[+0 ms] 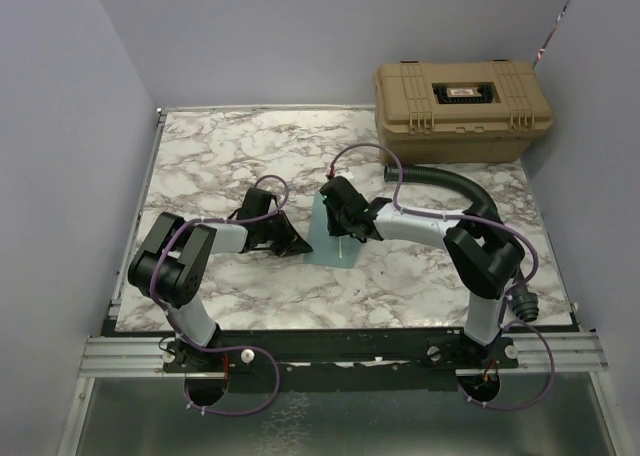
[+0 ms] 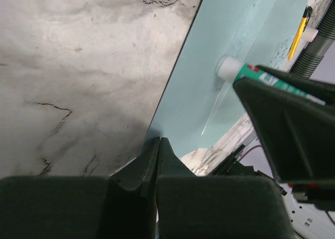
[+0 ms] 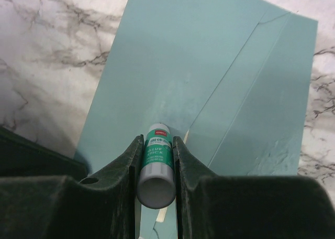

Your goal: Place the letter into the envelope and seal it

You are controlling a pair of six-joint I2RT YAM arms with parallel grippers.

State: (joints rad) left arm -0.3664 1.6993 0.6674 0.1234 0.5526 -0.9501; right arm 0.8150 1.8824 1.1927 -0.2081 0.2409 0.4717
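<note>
Top external: envelope [image 1: 336, 252] on marbled table [image 1: 220, 166]

the top view looks down on the table [image 1: 220, 166] from high behind its near edge, far enough to take in all of it and the tan case [image 1: 462, 96] at its back right. the left wrist view sits low and close, looking past the left gripper [image 2: 158, 140] across the envelope [image 2: 220, 55]. the right wrist view looks steeply down from very near, past the right gripper [image 3: 157, 139]. all three share the envelope; both wrist views share the glue stick [image 3: 156, 165].
</note>
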